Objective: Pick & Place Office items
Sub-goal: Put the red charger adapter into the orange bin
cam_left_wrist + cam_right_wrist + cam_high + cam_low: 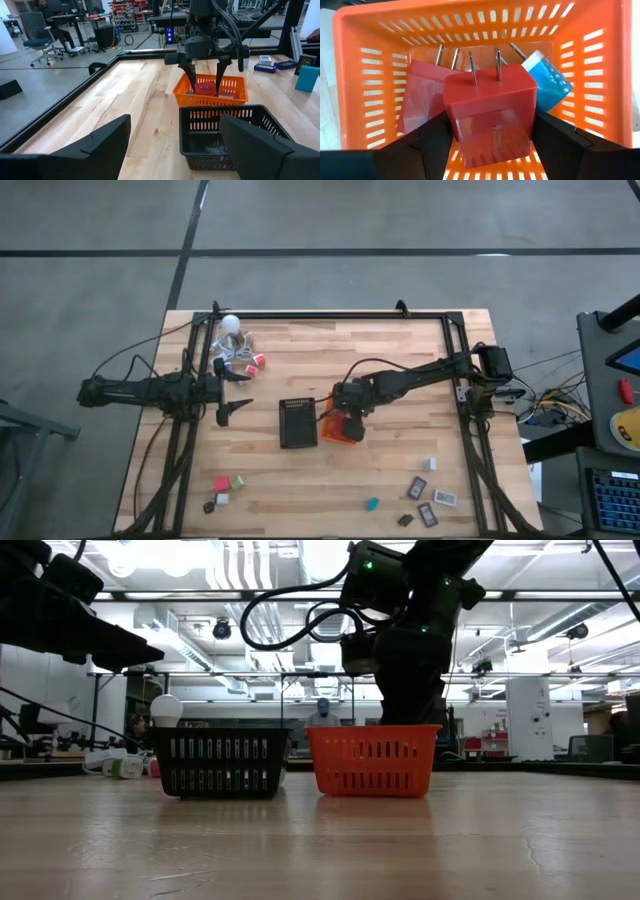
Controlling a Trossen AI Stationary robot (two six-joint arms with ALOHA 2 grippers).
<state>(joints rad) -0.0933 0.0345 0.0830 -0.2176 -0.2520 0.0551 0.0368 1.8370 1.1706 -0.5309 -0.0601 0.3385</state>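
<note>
My right gripper [492, 150] reaches down into the orange tray [470, 15] at the table's middle and is shut on a red plug block [490, 115] with two metal prongs. Below it in the tray lie a second red block [422, 95] and a blue block [547, 82]. The left wrist view shows the same gripper [205, 85] in the orange tray [210, 102]. My left gripper [235, 395] waits open at the table's left, touching nothing. More small pieces lie near the table's near edge: pink and green ones [230, 482], a teal one [372, 504] and flat grey-black ones [428, 502]. My right gripper pinches the red plug block between its two fingers [432, 140], one on each flat side [455, 130]. It comes from above, pointing down into the orange tray. The prongs [472, 67] point away from the wrist. Whether the block rests on the pieces below, I cannot tell.
A black tray [297, 422] stands right beside the orange one on its left. A white ball [231, 323] with coiled grey cable and a few pink pieces lies at the far left. A black frame runs around the table's edges. Bare wood lies between the trays and the near pieces.
</note>
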